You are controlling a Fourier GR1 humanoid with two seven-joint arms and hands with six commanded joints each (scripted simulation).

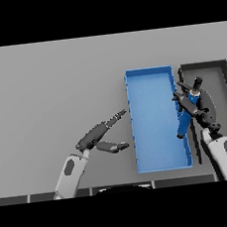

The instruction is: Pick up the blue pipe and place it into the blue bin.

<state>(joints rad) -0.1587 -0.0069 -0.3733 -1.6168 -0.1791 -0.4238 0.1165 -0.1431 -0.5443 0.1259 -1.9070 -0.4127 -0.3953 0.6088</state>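
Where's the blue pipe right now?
In the head view the pipe is on the right, held in the right robot hand over the right wall of the blue bin, beside the dark bin.

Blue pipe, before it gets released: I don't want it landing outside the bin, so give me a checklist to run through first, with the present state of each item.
1. Right hand has the blue pipe gripped, fingers curled round it: ok.
2. Pipe is clear of the table, lifted and tilted: ok.
3. Pipe is fully over the blue bin: not ok; it straddles the bin's right wall, its lower end reaching inside.
4. Pipe is away from the dark bin beside the blue one: cannot tell; the hand overlaps it in this view.
5. Left hand is out of the way, open, left of the blue bin: ok.
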